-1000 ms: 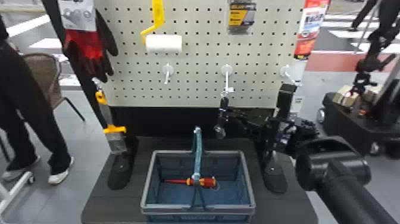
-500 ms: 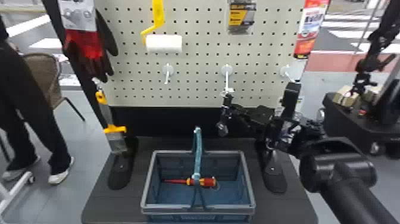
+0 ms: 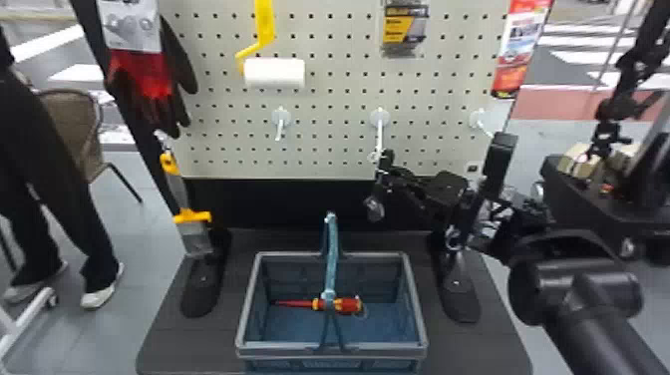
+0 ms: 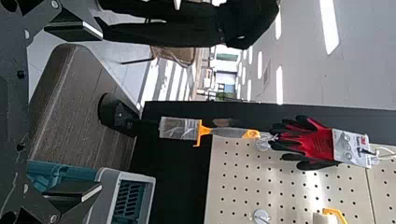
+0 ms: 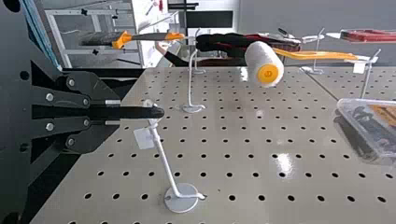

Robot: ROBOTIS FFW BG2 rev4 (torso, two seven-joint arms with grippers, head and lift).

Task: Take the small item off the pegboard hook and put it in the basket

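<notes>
Head view is showing the small item dangling near the hook, just below the right gripper, whose fingers are pressing together, apparently pinching its top. It is looking light, stiff and possibly slippery, so its upper end is offering the best hold; the left gripper is standing spread.

Right hand in over pegboard's lower edge, black fingers together, tips at outer end of white hook; small white tag on that hook, round base flat on board. Bare hook next along toward board's left edge. Paint roller, white with yellow handle, higher up; scraper and gloves by left edge, scraper nearer lower corner. Clear plastic pack well above hand
</notes>
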